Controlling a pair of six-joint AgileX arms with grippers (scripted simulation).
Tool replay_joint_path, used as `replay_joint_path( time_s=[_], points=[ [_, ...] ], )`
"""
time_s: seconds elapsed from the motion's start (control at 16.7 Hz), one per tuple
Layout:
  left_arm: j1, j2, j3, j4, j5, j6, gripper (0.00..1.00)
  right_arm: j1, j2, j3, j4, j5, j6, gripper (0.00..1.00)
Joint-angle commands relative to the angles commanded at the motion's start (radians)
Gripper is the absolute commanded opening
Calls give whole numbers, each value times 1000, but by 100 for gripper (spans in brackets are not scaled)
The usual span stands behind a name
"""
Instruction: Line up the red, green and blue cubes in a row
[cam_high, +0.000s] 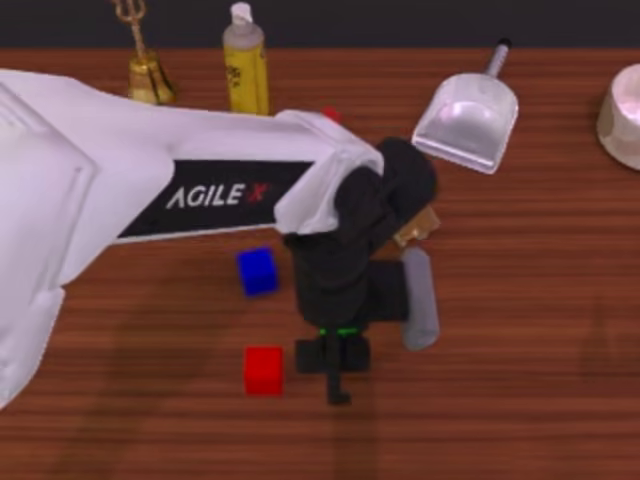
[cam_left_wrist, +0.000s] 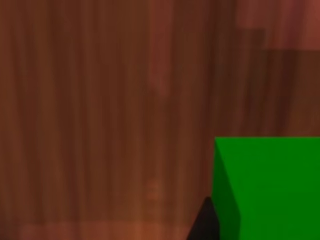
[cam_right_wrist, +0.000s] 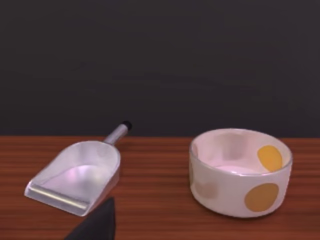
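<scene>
The blue cube (cam_high: 257, 271) sits left of the table's middle, and the red cube (cam_high: 263, 370) lies nearer the front edge, straight below it in the top view. My left gripper (cam_high: 336, 352) hangs just right of the red cube, shut on the green cube (cam_left_wrist: 270, 190). From above only thin green slivers (cam_high: 345, 330) show under the black hand. In the left wrist view one dark fingertip (cam_left_wrist: 205, 222) rests against the green cube's side. My right arm is outside the top view; its wrist view shows one dark fingertip (cam_right_wrist: 97, 220).
Along the back edge stand a gold bell (cam_high: 148, 75), a yellow bottle (cam_high: 245, 65), a metal scoop (cam_high: 468, 120) and a spotted white bowl (cam_high: 625, 115). A small red thing (cam_high: 330, 114) peeks out behind my left arm. A tan object (cam_high: 418, 228) shows beside the wrist.
</scene>
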Motion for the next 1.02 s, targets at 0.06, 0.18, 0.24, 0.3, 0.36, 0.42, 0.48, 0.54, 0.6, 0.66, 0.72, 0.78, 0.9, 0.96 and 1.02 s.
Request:
replay_joint_path(
  time_s=[0.06,0.18,0.24,0.3,0.36,0.42,0.48,0.54,0.6,0.66,0.72,0.78,0.9,0.96,1.02],
  points=[
    [-1,9,-11,19,-1,0,0,0,0,0,0,0,0,100],
    [-2,14,-17,29,-1,0,0,0,0,0,0,0,0,100],
    [-2,14,-17,29,-1,0,0,0,0,0,0,0,0,100],
    [-2,14,-17,29,-1,0,0,0,0,0,0,0,0,100],
    [-2,14,-17,29,-1,0,8,0,0,0,0,0,0,100],
    [-2,14,-17,29,-1,0,15,0,0,0,0,0,0,100],
    [-2,14,-17,29,-1,0,23,0,0,0,0,0,0,100],
    [-2,14,-17,29,-1,0,30,0,0,0,0,0,0,100],
    [-2,14,-17,29,-1,0,38,0,0,0,0,0,0,100],
    [-2,14,-17,29,-1,0,45,0,0,0,0,0,0,100],
    [-2,14,-17,29,-1,0,53,0,0,0,0,0,0,100],
    [-2,14,-17,29,-1,0,60,0,0,0,0,0,0,100],
    [-2,14,-17,29,-1,0,75,0,0,0,0,0,0,100],
    [-2,14,-17,29,-1,0,83,0,0,0,0,0,0,100],
    [-2,14,-17,29,-1,0,90,0,0,0,0,0,0,100]
  ],
)
